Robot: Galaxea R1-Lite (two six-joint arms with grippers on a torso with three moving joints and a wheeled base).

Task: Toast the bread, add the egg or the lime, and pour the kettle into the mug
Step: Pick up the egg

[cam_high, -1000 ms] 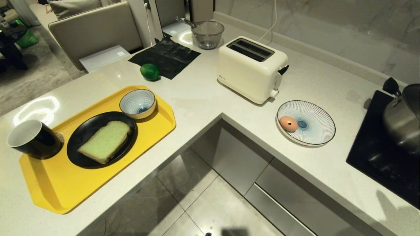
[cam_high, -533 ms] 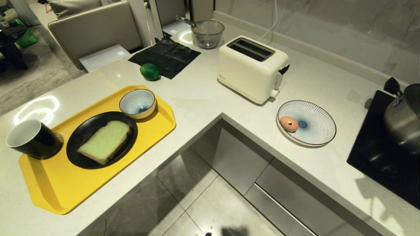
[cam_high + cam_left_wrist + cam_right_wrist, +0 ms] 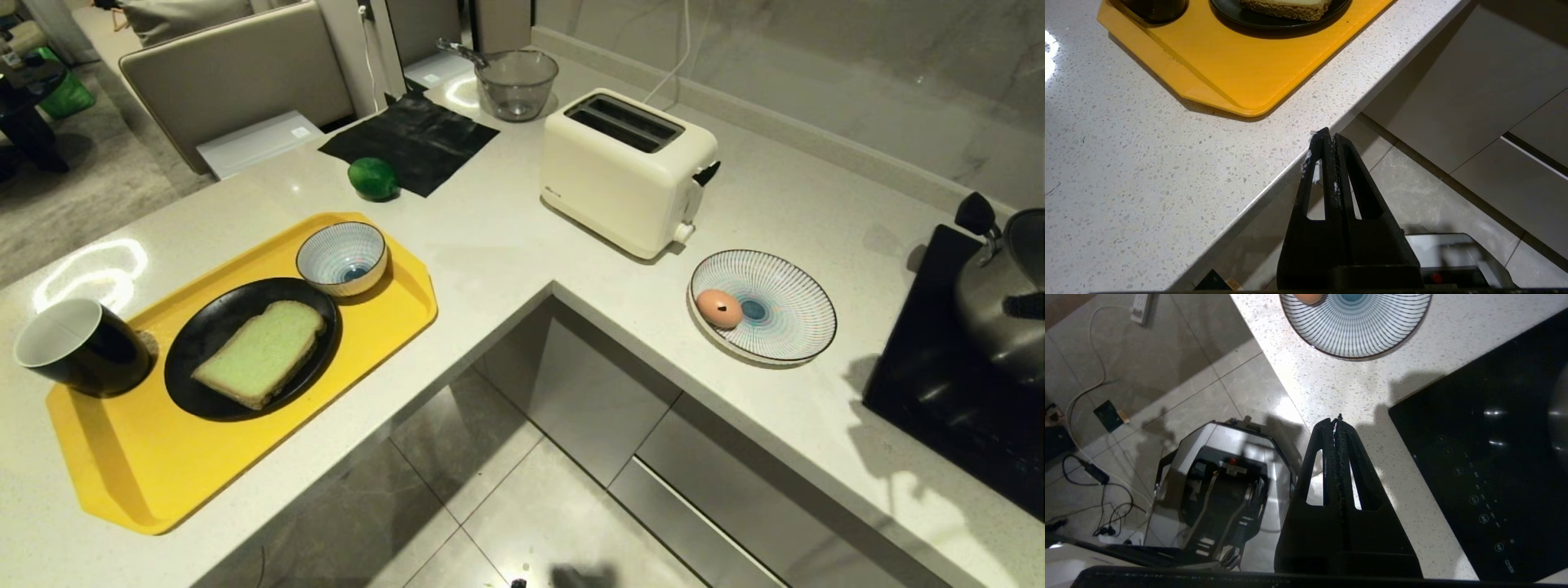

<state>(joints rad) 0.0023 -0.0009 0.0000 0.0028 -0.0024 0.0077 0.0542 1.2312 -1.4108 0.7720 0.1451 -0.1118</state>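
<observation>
The bread (image 3: 261, 353) lies on a black plate (image 3: 188, 384) on a yellow tray (image 3: 147, 465), with the black mug (image 3: 82, 347) at the tray's left corner. The lime (image 3: 373, 179) rests on the counter beside a black mat. The egg (image 3: 718, 309) sits in a striped plate (image 3: 796, 314) right of the cream toaster (image 3: 624, 171). The kettle is partly in view. My left gripper (image 3: 1329, 136) is shut and empty over the counter's edge near the tray's corner (image 3: 1241, 69). My right gripper (image 3: 1337, 420) is shut and empty above the counter, between the striped plate (image 3: 1367, 330) and the cooktop (image 3: 1494, 457).
The steel kettle (image 3: 1000, 302) stands on the black cooktop (image 3: 939, 392) at the right. A striped bowl (image 3: 341, 257) is on the tray and a glass bowl (image 3: 516, 84) at the back. The counter forms an inner corner over the tiled floor (image 3: 506, 506).
An arm's shadow has spread over the counter at the front right, and a dark shape has come in at the right edge over the steel kettle. The objects have not moved.
</observation>
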